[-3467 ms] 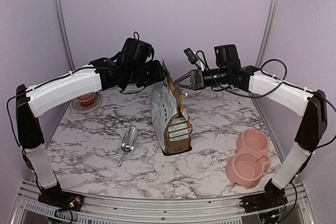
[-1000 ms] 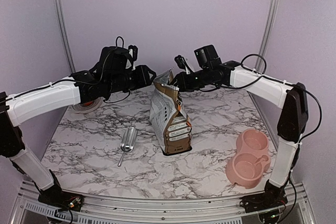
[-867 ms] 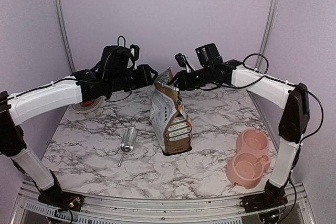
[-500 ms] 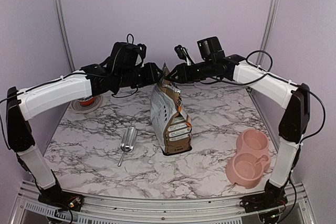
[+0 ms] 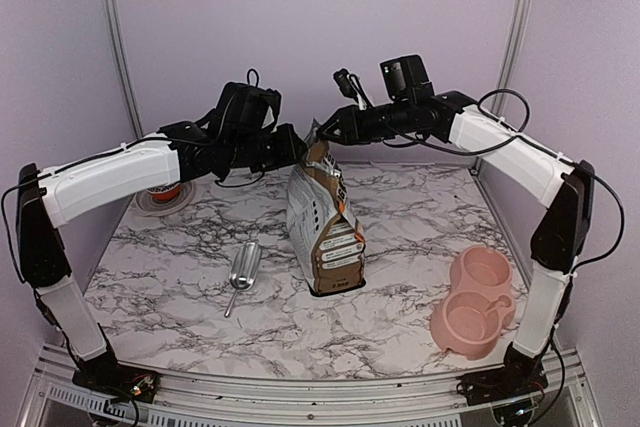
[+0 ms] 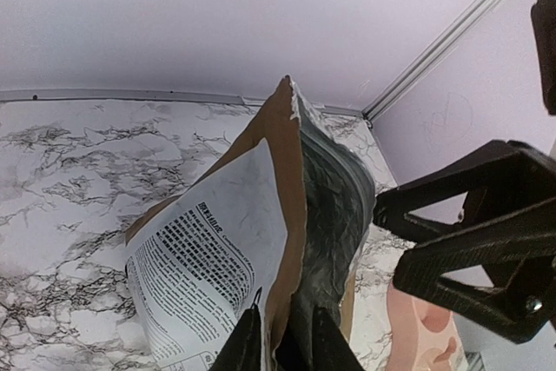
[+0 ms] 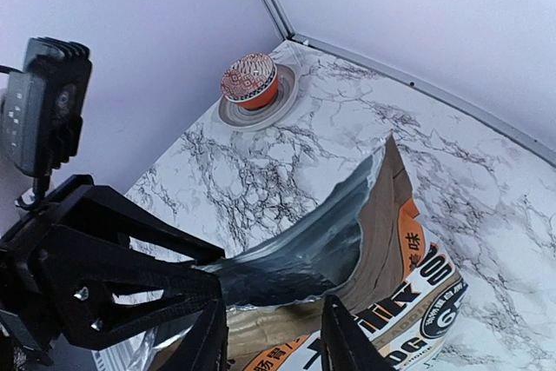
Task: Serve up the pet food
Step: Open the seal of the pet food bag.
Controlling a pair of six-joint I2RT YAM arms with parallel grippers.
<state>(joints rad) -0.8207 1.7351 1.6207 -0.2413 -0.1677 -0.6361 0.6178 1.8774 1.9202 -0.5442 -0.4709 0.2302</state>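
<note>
The brown-and-black pet food bag [image 5: 325, 222] stands upright mid-table with its torn top spread open. Its silver lining shows in both wrist views, but the pet food itself is hidden inside. My left gripper [image 5: 303, 154] is at the bag's left top edge. In the left wrist view its jaws [image 6: 285, 345] stand open around the brown wall [image 6: 282, 215]. My right gripper [image 5: 322, 134] hovers at the top from the right. In the right wrist view it [image 7: 274, 319] stands apart, open, with the bag's near rim [image 7: 347, 288] running across between its fingers.
A metal scoop [image 5: 243, 269] lies left of the bag. A pink double bowl [image 5: 474, 299] sits front right. A red patterned bowl on a dish [image 7: 249, 78] stands at the back left, partly behind my left arm. The walls are close behind.
The left gripper moved right onto the bag's top edge and its jaws narrowed on the wall. The right gripper rose and shifted left over the mouth. The bag's top now stands taller.
</note>
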